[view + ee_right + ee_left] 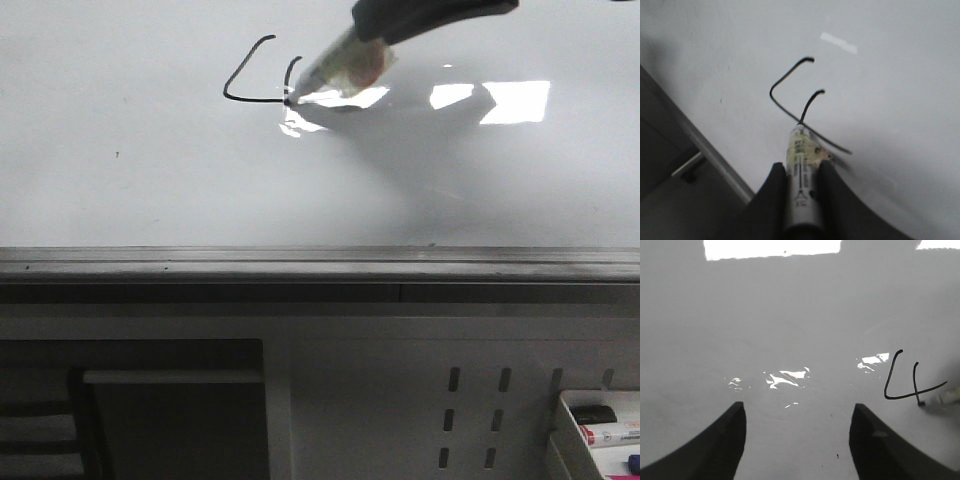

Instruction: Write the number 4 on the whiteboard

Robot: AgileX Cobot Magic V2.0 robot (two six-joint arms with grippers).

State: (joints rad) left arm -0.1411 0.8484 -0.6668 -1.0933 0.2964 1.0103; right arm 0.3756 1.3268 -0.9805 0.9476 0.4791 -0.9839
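The whiteboard (pixel 150 180) fills the upper half of the front view, glossy white with a grey lower rail (pixel 320 262). A thin black open-topped number 4 (pixel 250 85) is drawn on it; it also shows in the left wrist view (pixel 900 382) and the right wrist view (pixel 790 95). My right gripper (pixel 802 167) is shut on a white marker (pixel 801 175), whose tip touches the board at the lower end of the short vertical stroke (pixel 289 99). My left gripper (pixel 797 410) is open and empty, facing bare board to the left of the 4.
Bright light reflections (pixel 515 100) lie on the board right of the marker. Below the rail stands a grey perforated panel (pixel 470 410). A white tray (pixel 600 425) with spare markers sits at the lower right.
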